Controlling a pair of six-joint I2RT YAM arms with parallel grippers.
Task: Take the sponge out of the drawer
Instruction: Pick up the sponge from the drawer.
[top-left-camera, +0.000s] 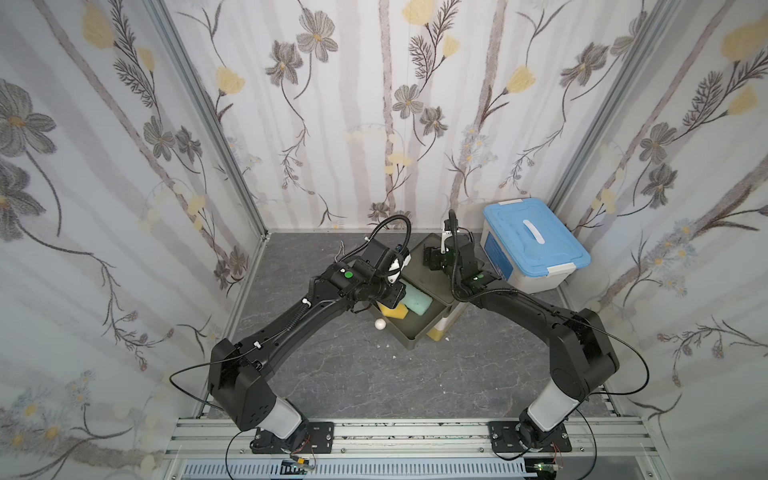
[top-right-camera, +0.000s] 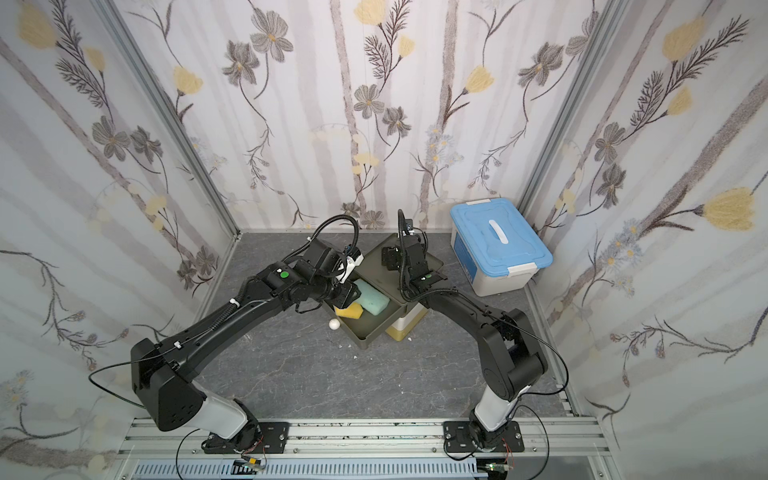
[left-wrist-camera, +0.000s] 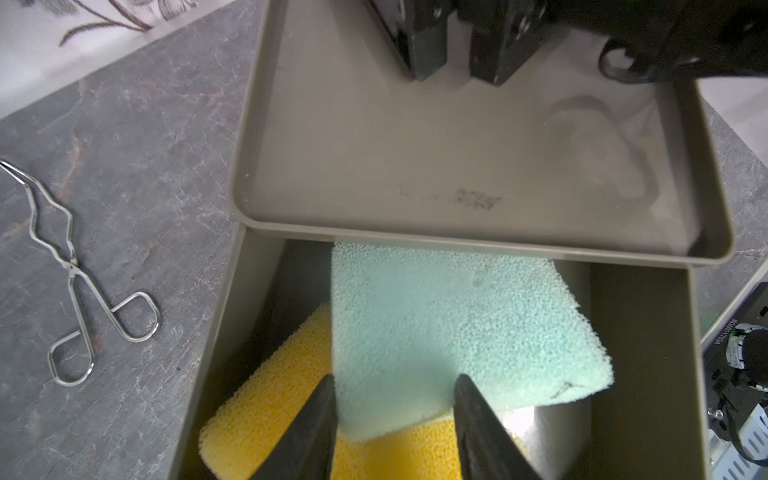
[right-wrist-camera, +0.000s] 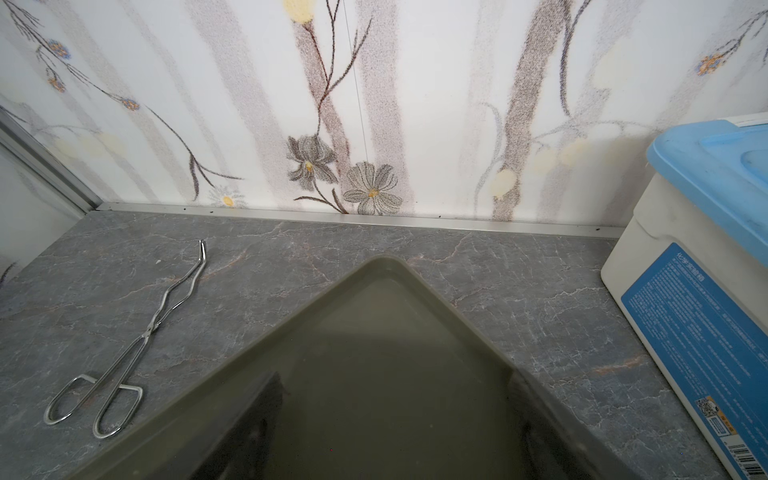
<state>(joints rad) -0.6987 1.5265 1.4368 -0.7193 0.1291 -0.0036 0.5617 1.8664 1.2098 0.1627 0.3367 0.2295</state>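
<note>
Plainly, the green sponge (left-wrist-camera: 449, 332) lies inside the pulled-out drawer (left-wrist-camera: 640, 353), tilted across a yellow sponge (left-wrist-camera: 270, 399) beneath it. Only the left wrist view shows the grip. There the left end effector (left-wrist-camera: 395, 378) has its two fingers (left-wrist-camera: 316, 424) set fairly narrow on either side of the green sponge's near corner, close against it. Whether they squeeze it cannot be told.

That view also shows the right end effector (left-wrist-camera: 457, 79) with its fingers apart, nothing between them, tips down on the cabinet (left-wrist-camera: 415, 166) top. From above, its fingertips cannot be made out.

The tongs (right-wrist-camera: 137, 345) show whole in both wrist views, while in the top views the left arm covers nearly all of them. The ball (top-left-camera: 380, 324) appears only in the top views, on the worktop (top-left-camera: 374, 382) just beside the drawer's wall, at 8 o'clock of the yellow sponge. The box (top-left-camera: 534, 245) stands at 2 o'clock of the cabinet, near but apart.

The green sponge's far edge meets the cabinet's front lip. The drawer's front part, toward 7 o'clock, is bare. Open worktop spreads at 6 o'clock between the arms.
</note>
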